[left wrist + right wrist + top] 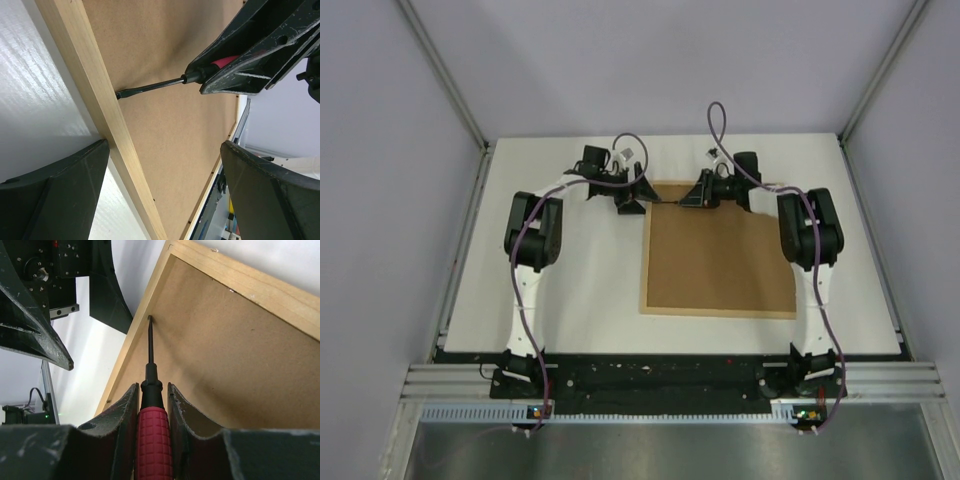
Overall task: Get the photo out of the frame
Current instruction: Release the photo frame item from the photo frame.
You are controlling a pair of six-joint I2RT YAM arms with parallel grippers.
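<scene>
The frame (644,262) lies face down on the table, its pale wood rim (95,85) around a plain brown backing board (720,250). The photo is hidden beneath that board. My right gripper (692,198) is shut on a red-handled screwdriver (152,440). The black shaft (150,87) reaches left, and its tip rests where the board meets the rim near the frame's far left corner (150,317). My left gripper (165,144) hangs open over that same corner, one finger (65,190) on each side of the rim, holding nothing.
The white table (570,290) extends left of the frame. Metal rails (460,260) run along both sides, and grey walls close in behind. The two grippers sit close together at the frame's far edge, with purple cables (715,120) looping above them.
</scene>
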